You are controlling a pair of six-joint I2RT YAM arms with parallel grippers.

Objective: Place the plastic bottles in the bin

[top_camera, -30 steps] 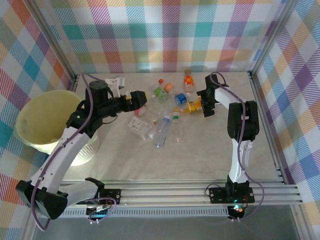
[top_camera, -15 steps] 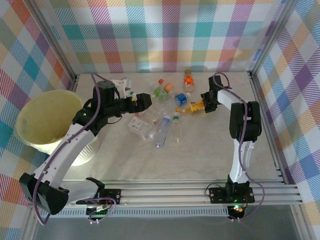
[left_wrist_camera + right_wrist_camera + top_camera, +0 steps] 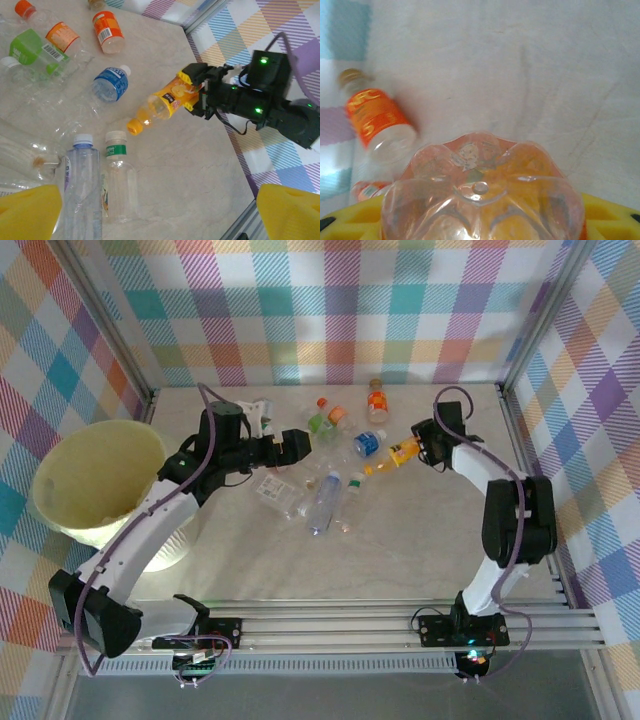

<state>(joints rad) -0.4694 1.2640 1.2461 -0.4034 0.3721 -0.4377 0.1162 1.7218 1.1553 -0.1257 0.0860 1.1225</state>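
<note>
Marbled table [image 3: 400, 540], plaid walls. Your right hand [image 3: 420, 446] clamps orange bottle [image 3: 393, 455] by its base. Your left hand [image 3: 298, 443] gapes wide over scattered bottles [image 3: 322, 502]. Bin [image 3: 95, 475] far left. Bottles likely light, slick, crushable: grip mid-body, gently.

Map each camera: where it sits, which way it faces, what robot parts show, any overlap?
Top external: above and behind the bases, looking down on the table; both arms, left gripper, right gripper and the bin show.
Left wrist: on the left arm, facing across scattered bottles toward the right gripper; own yellow fingers at the bottom corners.
Right wrist: looks along its own fingers at the base of the yellow bottle clamped between them.
Shared: that yellow bottle shows in both wrist views.
</note>
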